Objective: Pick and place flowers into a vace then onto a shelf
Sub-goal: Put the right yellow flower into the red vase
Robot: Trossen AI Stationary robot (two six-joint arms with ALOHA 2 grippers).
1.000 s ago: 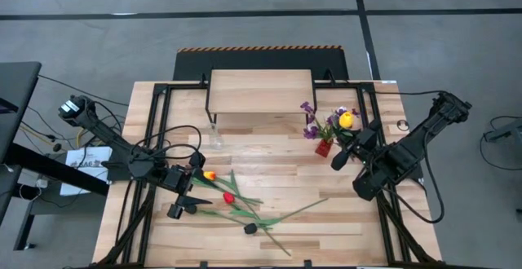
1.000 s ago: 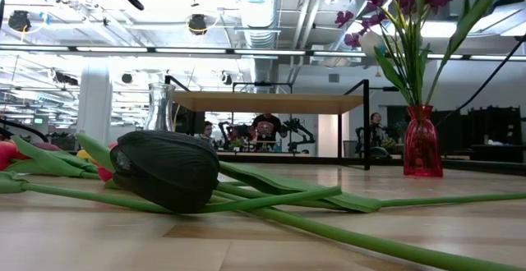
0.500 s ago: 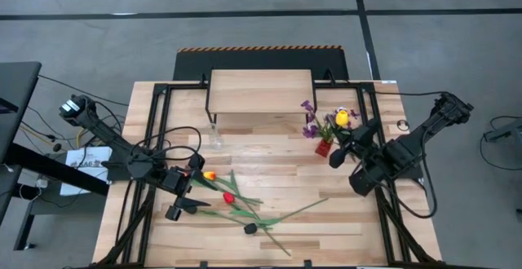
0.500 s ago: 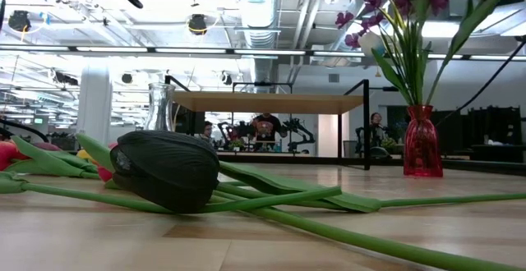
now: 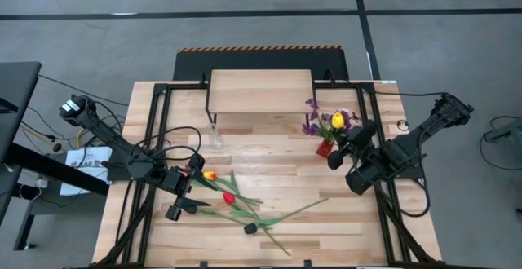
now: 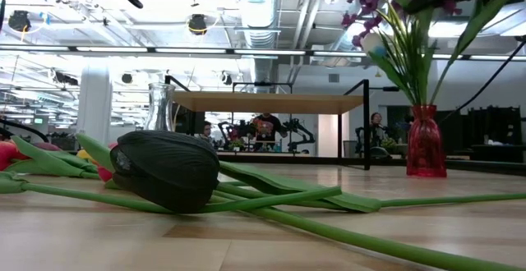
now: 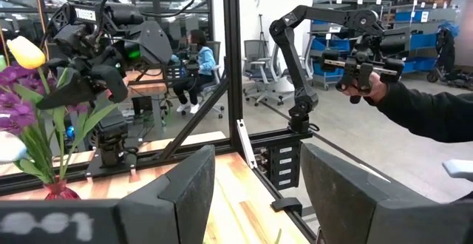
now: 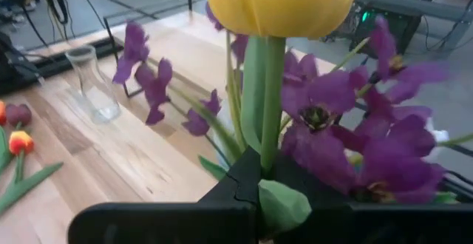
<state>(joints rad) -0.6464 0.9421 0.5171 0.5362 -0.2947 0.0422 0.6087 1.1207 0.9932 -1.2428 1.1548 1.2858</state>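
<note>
Two arms over slatted wooden table point(image 5: 285, 179), one gripper per arm. Right gripper point(image 5: 336, 156) clenched on stems of bouquet, just beside red vase point(image 5: 324, 147); yellow tulip point(image 5: 337, 121) and purple sprigs point(image 5: 311, 127) upright in that vase, near right end of shelf point(image 5: 261, 91) but on tabletop, not on shelf. Same yellow tulip point(image 8: 281, 4) seen large in right wrist view, stem between dark fingers point(image 8: 236, 188). Left gripper point(image 5: 181, 205) released, jaws apart, nothing between them, high over table's left side, just left of loose flowers point(image 5: 232, 200): yellow-orange head, red head and black tulip point(image 5: 250, 229) flat on boards with long green stems crossed. Same black tulip point(image 6: 164, 171) close up in low view. Clear glass carafe point(image 5: 216, 138) upright just in front of shelf's left leg, apart from red vase.
</note>
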